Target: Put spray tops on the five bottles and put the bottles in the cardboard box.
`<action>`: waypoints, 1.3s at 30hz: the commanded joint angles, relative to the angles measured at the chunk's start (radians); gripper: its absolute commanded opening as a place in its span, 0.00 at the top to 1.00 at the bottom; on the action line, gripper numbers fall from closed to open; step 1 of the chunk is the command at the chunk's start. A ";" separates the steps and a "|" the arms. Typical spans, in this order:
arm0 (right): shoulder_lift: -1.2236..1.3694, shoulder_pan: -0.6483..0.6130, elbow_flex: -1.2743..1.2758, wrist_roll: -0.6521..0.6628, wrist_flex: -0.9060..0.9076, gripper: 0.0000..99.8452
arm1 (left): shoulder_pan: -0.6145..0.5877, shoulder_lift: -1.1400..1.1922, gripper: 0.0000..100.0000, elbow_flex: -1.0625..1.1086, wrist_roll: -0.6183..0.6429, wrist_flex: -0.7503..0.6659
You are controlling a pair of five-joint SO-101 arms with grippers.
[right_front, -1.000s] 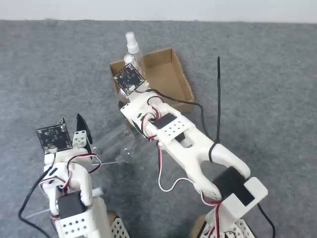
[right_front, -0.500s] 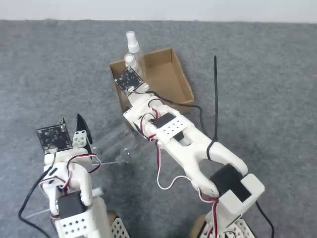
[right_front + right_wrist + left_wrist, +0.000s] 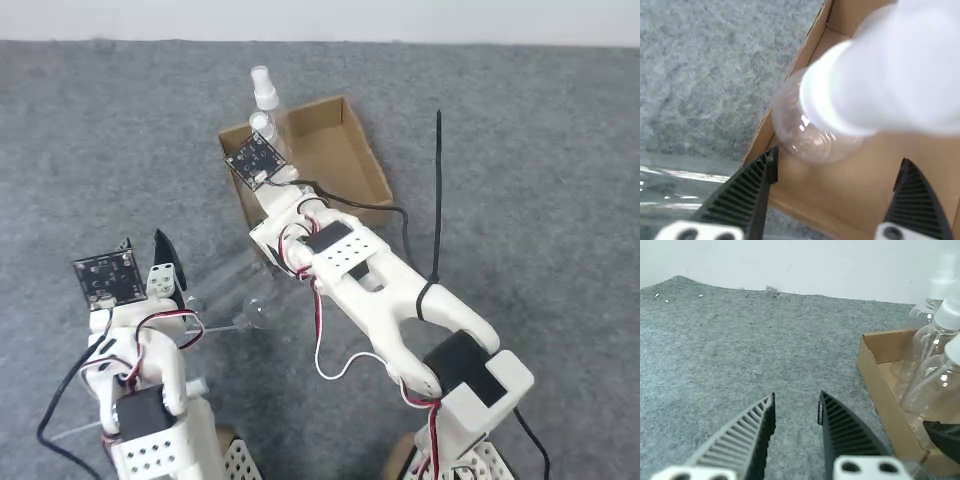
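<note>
Over the last second the right arm (image 3: pixel 370 280) has swung its wrist a little towards the left arm's side, above the near corner of the cardboard box (image 3: pixel 345 150); the left arm has kept still.

The left claw (image 3: pixel 796 397) is near its own base, fingers parted by a narrow gap with nothing between them and bare grey desk (image 3: pixel 520 150) ahead of it. Seen from this claw, the box lies ahead and off to the right.

Just to the right of the left claw, between the two arms, a clear bottle (image 3: pixel 255 305) lies on its side on the desk with no spray top that I can make out. Its outline is faint, so I cannot tell which way its long axis runs. It is about as near to the left claw as to the right one, which is stretched out over the box. The next pick looks like the right arm's job, and it turns on finding which end of the bottle is the neck.

The right claw (image 3: pixel 838 160) is spread wide and holds nothing. Directly below it, between the two fingers but touching neither as far as I can see, a capped bottle (image 3: pixel 815 130) stands upright on the box floor by the left wall, its white spray top (image 3: pixel 880 75) pointing up at the wrist camera. This looks like a release just completed. More capped bottles stand at the box's far corner beyond this claw, but I cannot tell whether the farthest is inside the wall or just past it.
</note>
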 commanded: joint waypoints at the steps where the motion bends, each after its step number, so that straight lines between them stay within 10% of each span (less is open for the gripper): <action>1: -0.031 0.021 -0.092 -0.008 0.090 0.69 | -0.006 -0.017 0.87 -0.007 0.000 -0.032; 39: -0.515 0.087 -0.055 -0.005 0.599 0.70 | -0.118 -0.017 0.87 -0.018 0.075 -0.069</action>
